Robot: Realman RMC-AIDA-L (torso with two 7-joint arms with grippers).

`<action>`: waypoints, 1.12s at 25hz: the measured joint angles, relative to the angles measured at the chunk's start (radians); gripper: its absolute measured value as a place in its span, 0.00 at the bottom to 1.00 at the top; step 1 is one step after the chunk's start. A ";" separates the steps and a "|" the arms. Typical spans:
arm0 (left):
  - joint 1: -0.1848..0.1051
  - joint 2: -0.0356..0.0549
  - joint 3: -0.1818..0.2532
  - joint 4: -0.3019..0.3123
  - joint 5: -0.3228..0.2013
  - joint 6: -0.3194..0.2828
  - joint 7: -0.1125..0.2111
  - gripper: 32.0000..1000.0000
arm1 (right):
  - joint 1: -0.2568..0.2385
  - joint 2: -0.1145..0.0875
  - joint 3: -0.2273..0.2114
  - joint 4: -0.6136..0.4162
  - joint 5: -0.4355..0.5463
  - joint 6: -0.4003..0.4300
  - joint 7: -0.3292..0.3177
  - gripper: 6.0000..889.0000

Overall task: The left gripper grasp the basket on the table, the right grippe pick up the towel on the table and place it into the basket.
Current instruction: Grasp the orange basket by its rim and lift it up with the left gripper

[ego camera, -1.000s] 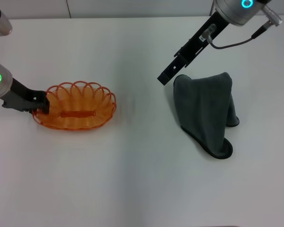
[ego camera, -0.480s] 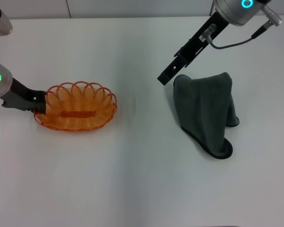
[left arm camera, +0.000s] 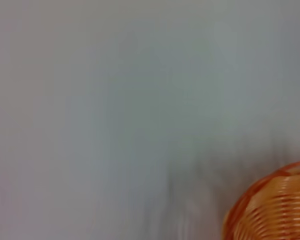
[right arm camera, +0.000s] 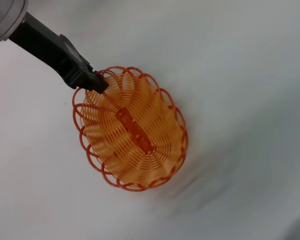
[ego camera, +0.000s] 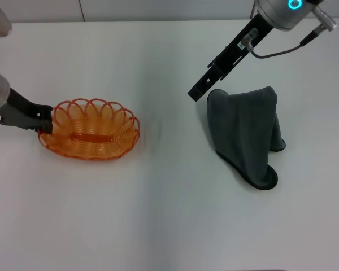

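The orange wire basket (ego camera: 90, 136) sits on the white table (ego camera: 158, 220) at the left. My left gripper (ego camera: 45, 121) is shut on the rim at the basket's left end. The right wrist view shows this grip clearly, with the left gripper (right arm camera: 96, 85) pinching a rim loop of the basket (right arm camera: 135, 150). The left wrist view catches only an edge of the basket (left arm camera: 275, 210). The dark grey towel (ego camera: 246, 131) lies folded on the right. My right gripper (ego camera: 196, 92) hovers just beside the towel's upper left corner, apart from the cloth.
A thin grey cable (ego camera: 277, 53) loops off the right wrist above the towel. Bare white tabletop stretches between basket and towel and along the front. The table's far edge meets a wall at the top of the head view.
My left gripper has risen slightly, and the basket has shifted and turned a little with it. The right arm and the towel have not moved.
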 joint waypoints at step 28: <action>0.010 0.0973 -0.094 0.029 -0.286 0.226 0.145 0.07 | -0.005 -0.002 0.000 0.000 0.001 0.008 0.000 0.86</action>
